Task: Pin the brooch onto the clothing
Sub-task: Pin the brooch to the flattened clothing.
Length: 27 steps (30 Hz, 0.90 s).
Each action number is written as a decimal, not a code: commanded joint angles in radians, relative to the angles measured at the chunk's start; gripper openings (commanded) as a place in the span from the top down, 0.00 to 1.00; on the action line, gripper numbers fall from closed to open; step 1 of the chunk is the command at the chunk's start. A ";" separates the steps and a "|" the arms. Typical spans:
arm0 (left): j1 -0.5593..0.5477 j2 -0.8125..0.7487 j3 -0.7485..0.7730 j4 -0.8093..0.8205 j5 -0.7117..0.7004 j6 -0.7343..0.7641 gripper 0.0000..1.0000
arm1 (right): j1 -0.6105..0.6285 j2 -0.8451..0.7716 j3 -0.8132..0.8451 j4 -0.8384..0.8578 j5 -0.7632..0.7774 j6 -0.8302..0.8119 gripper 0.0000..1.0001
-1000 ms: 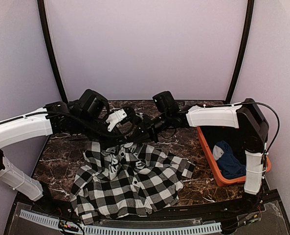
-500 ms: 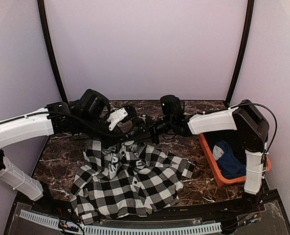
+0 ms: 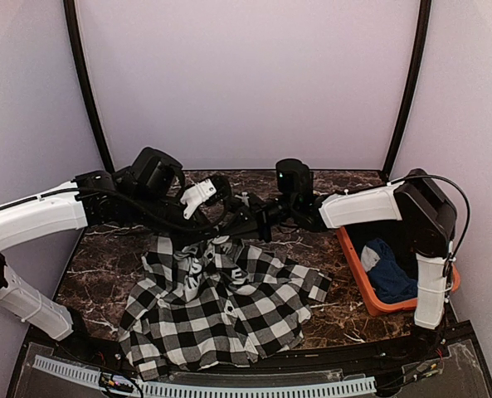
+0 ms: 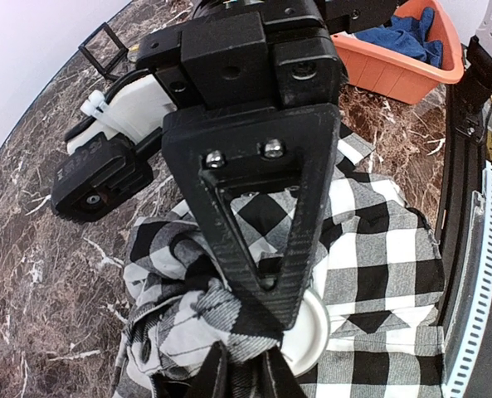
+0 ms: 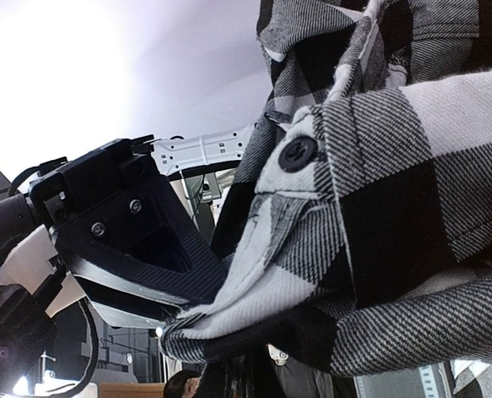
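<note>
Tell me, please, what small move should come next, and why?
Probably nudge the left claw slightly toward the right claw, pressing the white disc, likely the brooch, into the checked shirt. The right claw is shut on the shirt's raised fold, the disc lies against that fold beside the claw tips, and nothing shows it pinned yet; which claw holds it is unclear.

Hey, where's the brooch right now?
In the left wrist view the round white brooch peeks out just right of the left claw tip, against the bunched part of the checked shirt.
</note>
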 commanded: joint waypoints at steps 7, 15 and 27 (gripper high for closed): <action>-0.123 0.133 0.005 -0.162 0.166 0.046 0.86 | 0.008 -0.098 0.131 0.144 0.057 -0.133 1.00; -0.133 0.170 0.010 -0.200 0.128 0.039 0.90 | 0.008 -0.130 0.126 0.135 0.030 -0.174 1.00; -0.133 0.190 0.006 -0.257 0.075 0.046 0.91 | 0.008 -0.163 0.157 -0.026 -0.014 -0.334 1.00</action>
